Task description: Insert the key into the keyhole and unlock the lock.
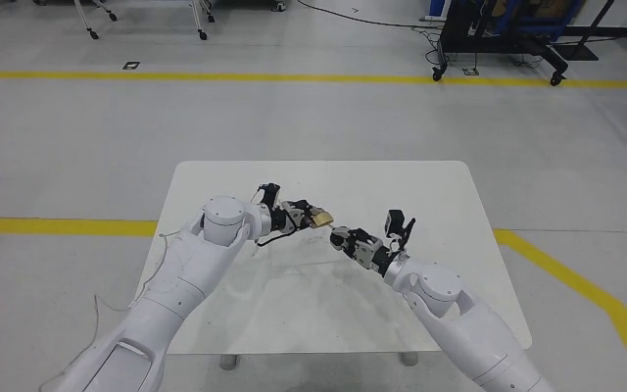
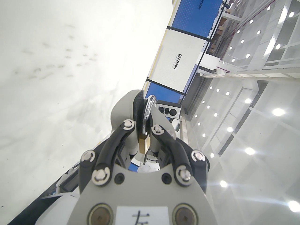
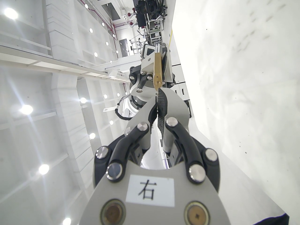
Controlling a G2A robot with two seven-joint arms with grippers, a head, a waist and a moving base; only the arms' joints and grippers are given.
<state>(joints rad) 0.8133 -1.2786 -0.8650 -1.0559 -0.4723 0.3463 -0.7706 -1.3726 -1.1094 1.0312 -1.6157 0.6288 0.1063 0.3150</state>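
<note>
Pinching one thin key [image 3: 159, 91] edge-on between closed fingers, the right gripper [image 1: 340, 238] holds it at the near end of the one lock [image 1: 320, 218]. The left gripper [image 1: 297, 215] is clamped on this flat brass block, above the middle of the smooth white counter [image 1: 431, 196]. Around the counter lies a pale grey floor [image 1: 294, 127] crossed by yellow lines [image 1: 294, 75].

One lock [image 1: 320, 218], one key [image 3: 159, 91], two hands [image 1: 302, 215] [image 1: 340, 237], one table [image 1: 441, 196].
</note>
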